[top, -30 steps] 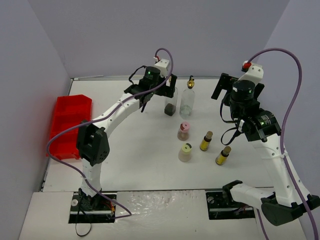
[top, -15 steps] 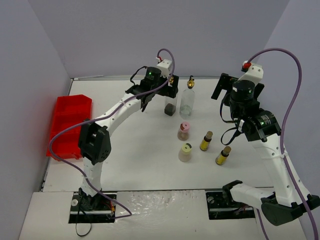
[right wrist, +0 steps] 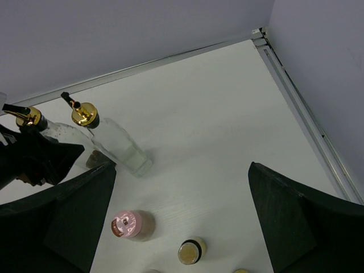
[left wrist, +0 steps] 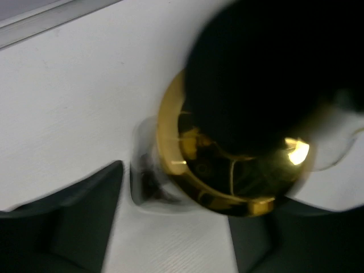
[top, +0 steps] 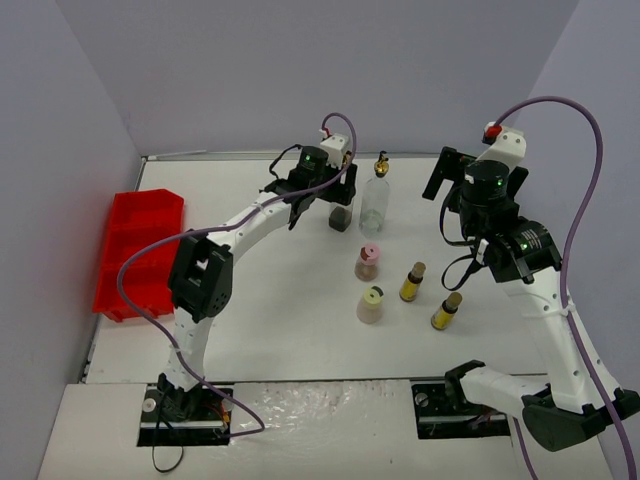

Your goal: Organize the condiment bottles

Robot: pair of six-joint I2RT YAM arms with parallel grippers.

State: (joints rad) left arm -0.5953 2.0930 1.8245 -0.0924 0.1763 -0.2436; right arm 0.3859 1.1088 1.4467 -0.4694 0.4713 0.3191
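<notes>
The left end effector (top: 338, 192) is positioned over the dark-bottomed clear bottle (top: 340, 217) at the back of the counter (top: 270, 310). Its fingers (left wrist: 62, 227) are set on either side of the glass, but whether the bottle is gripped cannot be told. A second clear bottle (top: 374, 205) is stood just beside it. Nearer the middle are grouped a pink-capped bottle (top: 367, 262), a yellow-capped bottle (top: 371, 304), a slim brown-capped bottle (top: 412, 282) and a second slim bottle (top: 446, 311). The right end effector (right wrist: 181, 219) is held aloft, spread wide, with nothing between its fingers. A red bin (top: 140, 255) is placed at the left edge.

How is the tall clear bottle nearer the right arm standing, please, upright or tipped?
Upright: the bottle rests on its base, gold spout topmost.
</notes>
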